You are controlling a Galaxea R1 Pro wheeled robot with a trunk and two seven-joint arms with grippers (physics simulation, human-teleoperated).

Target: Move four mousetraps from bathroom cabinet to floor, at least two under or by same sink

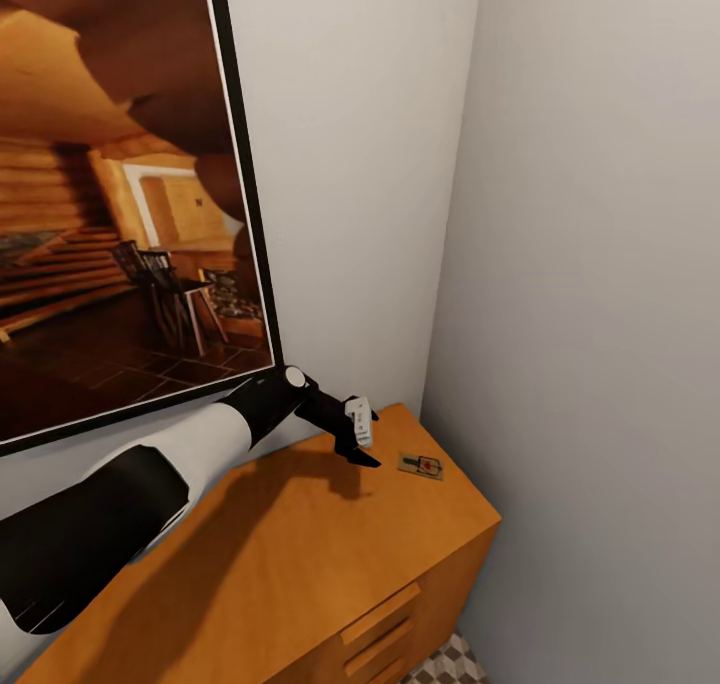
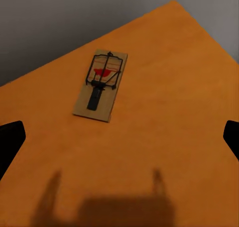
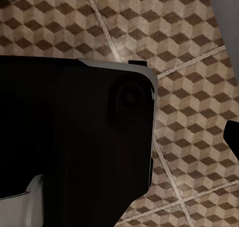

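One mousetrap (image 1: pixel 420 465), a small brown board with dark wire and a red mark, lies flat near the right end of the orange-wood cabinet (image 1: pixel 300 554) top. My left gripper (image 1: pixel 362 444) hovers just left of it, a little above the wood, open and empty. In the left wrist view the mousetrap (image 2: pixel 101 85) lies ahead of the spread fingertips (image 2: pixel 10 142). My right gripper (image 3: pixel 119 140) hangs above the cube-patterned bathroom floor (image 3: pixel 189 48). One of its fingertips (image 3: pixel 232 135) sits far out to the side; the other is lost against a black robot part.
A large framed picture (image 1: pixel 120 214) hangs on the wall behind the cabinet. A grey wall (image 1: pixel 600 314) meets it in a corner just right of the cabinet's end. Drawer handles (image 1: pixel 380 614) show on the front, with a strip of tiled floor (image 1: pixel 450 664) below.
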